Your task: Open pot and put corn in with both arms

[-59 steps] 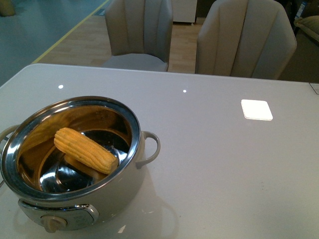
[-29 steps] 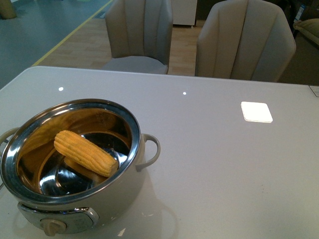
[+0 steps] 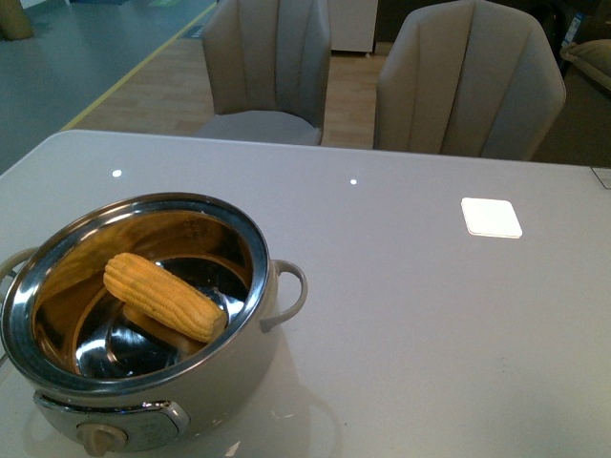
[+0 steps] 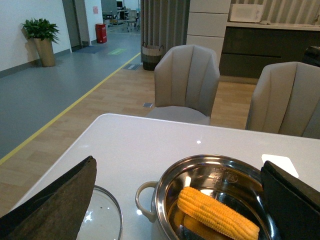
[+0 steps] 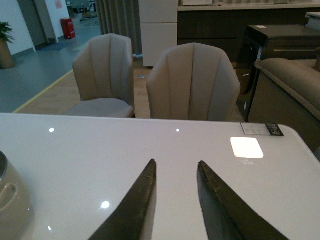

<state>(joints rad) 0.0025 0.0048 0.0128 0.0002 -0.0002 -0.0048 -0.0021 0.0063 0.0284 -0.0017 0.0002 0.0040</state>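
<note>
The pot [image 3: 250,250] stands open at the table's near left, its beige knob [image 3: 101,438] facing me. The corn [image 3: 164,297] lies slanted inside it on the shiny steel bottom. Neither arm shows in the front view. In the left wrist view, my left gripper [image 4: 178,163] is open, raised above and on the near side of the pot [image 4: 165,187]. Its fingers [image 4: 55,205] spread wide either side of the corn [image 4: 217,217], touching nothing. My right gripper [image 5: 176,162] is partly open, holds nothing and hovers over bare table. The pot's handle side [image 5: 10,200] shows at that view's edge.
A glass lid [image 4: 102,220] lies flat on the table beside the pot's loop handle [image 4: 145,200]. A white square reflection of a light shows on the table's right. Two beige chairs [image 3: 468,81] stand behind the far edge.
The whole scene has slid slightly downward in the front view. The corn and pot keep the same pose relative to each other.
</note>
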